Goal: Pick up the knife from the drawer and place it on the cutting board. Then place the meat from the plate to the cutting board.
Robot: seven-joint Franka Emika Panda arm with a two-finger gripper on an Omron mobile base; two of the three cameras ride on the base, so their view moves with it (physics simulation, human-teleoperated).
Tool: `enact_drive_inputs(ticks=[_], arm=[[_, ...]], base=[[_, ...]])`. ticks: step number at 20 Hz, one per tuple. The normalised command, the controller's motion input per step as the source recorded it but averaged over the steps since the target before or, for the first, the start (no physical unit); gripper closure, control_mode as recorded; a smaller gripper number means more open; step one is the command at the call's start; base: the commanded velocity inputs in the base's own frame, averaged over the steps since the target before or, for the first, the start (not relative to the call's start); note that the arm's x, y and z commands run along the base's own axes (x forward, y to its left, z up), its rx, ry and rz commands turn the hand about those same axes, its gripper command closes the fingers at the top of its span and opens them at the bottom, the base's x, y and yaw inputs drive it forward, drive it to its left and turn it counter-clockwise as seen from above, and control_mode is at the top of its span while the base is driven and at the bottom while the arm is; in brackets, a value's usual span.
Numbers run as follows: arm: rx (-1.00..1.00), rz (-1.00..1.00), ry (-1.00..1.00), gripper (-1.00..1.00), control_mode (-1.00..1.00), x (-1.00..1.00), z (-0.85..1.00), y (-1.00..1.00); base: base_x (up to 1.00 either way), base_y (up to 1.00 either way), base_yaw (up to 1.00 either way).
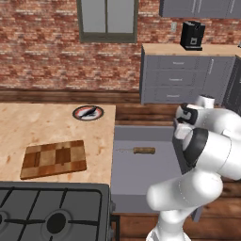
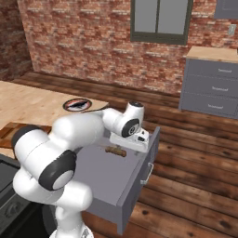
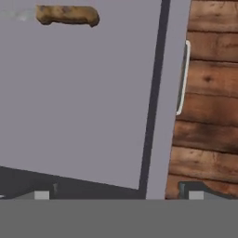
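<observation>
Brick walls and plank flooring frame a wooden counter (image 1: 56, 122) holding the cutting board (image 1: 54, 159) and, farther back, the plate (image 1: 88, 112) with the meat (image 1: 89, 112) on it. Beside the counter the drawer (image 1: 141, 174) stands pulled out, the knife (image 1: 139, 150) lying flat inside. Above the drawer hangs the gripper (image 3: 116, 195), jaws spread wide, grasping nothing.

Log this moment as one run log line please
stage: reaching for knife | jaws: open, empty | knife: in open drawer | meat: on plate | cutting board: bare
</observation>
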Motion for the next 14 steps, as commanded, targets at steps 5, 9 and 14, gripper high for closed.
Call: enact_drive_inputs(ticks=[5, 9, 14], arm=[[0.00, -0.18, 0.00, -1.00, -1.00, 0.02, 0.00, 0.28], [-0.02, -0.20, -0.03, -1.00, -1.00, 0.00, 0.00, 0.34], [-0.09, -0.26, -0.05, -1.00, -1.00, 0.11, 0.00, 0.38]], base=[[0.00, 0.00, 0.00], [0.00, 0.00, 0.00], [0.00, 0.00, 0.00]])
